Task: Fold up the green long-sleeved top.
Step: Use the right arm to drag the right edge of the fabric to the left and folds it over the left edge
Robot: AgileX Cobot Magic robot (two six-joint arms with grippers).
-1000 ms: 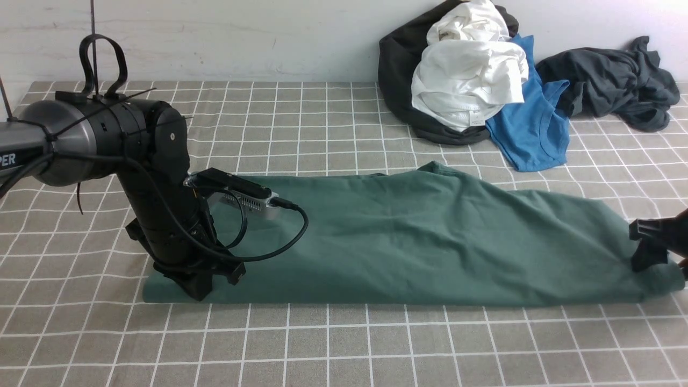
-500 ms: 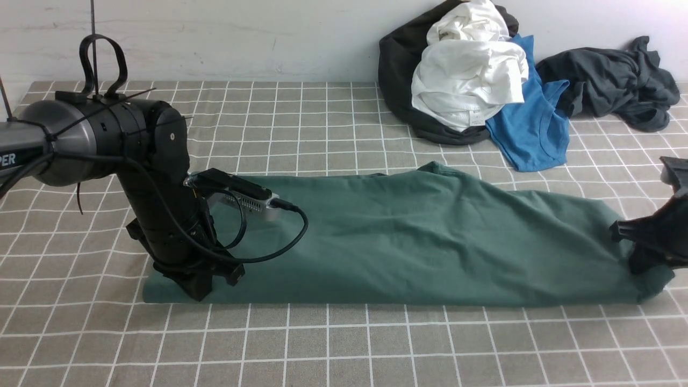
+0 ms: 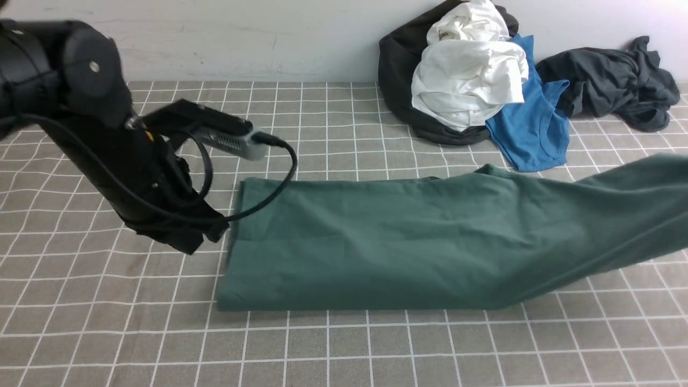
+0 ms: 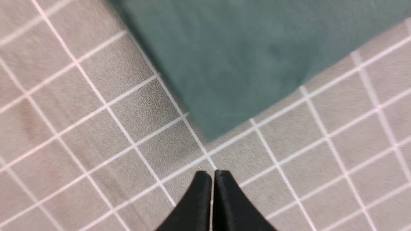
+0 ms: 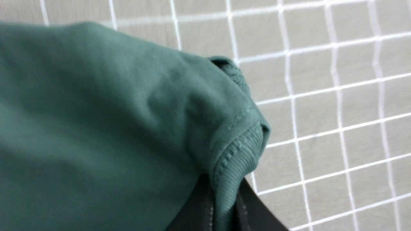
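As the right pincer (image 5: 224, 205) is clamped on only a narrow bite of ribbed band at one end of the green long-sleeved top (image 5: 112, 128), the hold looks thin. The rib bulges out past the jaws, and whether every layer is caught cannot be told.

Risk 1: the band slips free under the hanging weight and the raised end drops in a heap. The front view does not show this pincer. There the top's right end is lifted off the bench (image 3: 344, 349) and runs out past the right edge. The rest lies flat as a long band across the middle.

Left pincer (image 4: 211, 175): jaws together, empty, above bare checked cloth just beside the top's near left corner, not touching it.

Risk 2: nothing pins the left end. A pull from the right would likely drag the whole garment rather than lay a fold, and the crease would come out skewed.

Risk 3: the left arm (image 3: 107, 161) hangs close beside the left edge, in the way of any fold carried toward that end.

Surroundings: a blue garment (image 3: 532, 129) lies near the top's far edge. By the wall beyond it are a white garment (image 3: 467, 70), a black garment (image 3: 395, 80) and a charcoal garment (image 3: 607, 80). A high sweep of the raised end could snag the blue one.
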